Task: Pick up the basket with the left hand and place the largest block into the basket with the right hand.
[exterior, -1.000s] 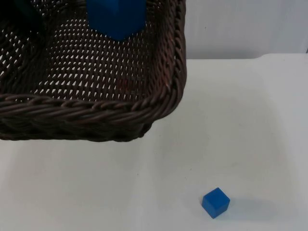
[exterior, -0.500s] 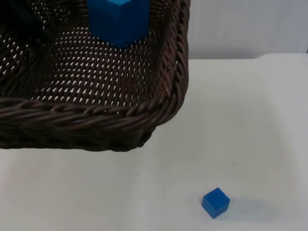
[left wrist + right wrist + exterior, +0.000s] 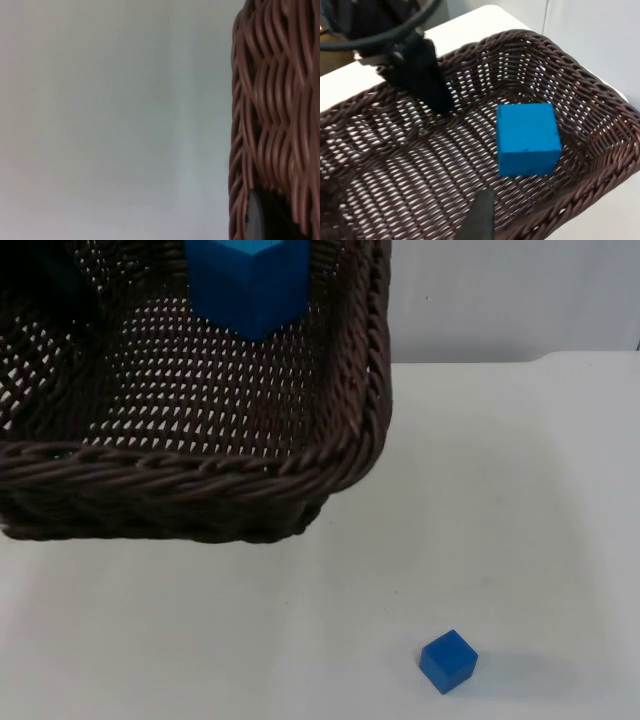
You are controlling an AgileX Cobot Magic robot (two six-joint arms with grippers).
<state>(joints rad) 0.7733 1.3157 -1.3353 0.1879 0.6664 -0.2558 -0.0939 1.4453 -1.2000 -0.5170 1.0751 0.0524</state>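
Right wrist view: my left hand [image 3: 437,102] is pinching the far wall of the basket [image 3: 570,200], and the big blue block [image 3: 527,137] sits inside, just below my right hand [image 3: 480,220], can't tell its fingers. Small block [image 3: 447,661] rests on the surface [image 3: 520,500]

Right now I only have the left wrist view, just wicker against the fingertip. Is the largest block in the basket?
Observer: Yes. The large blue block sits on the woven floor inside the basket.
Operator: Where does my left pincer hold the basket?
Observer: The left pincer grips the basket's wall on the side across from the block, with one finger reaching down inside.
Operator: And the right pincer?
Observer: The right pincer hangs above the basket, over its rim, apart from the block.
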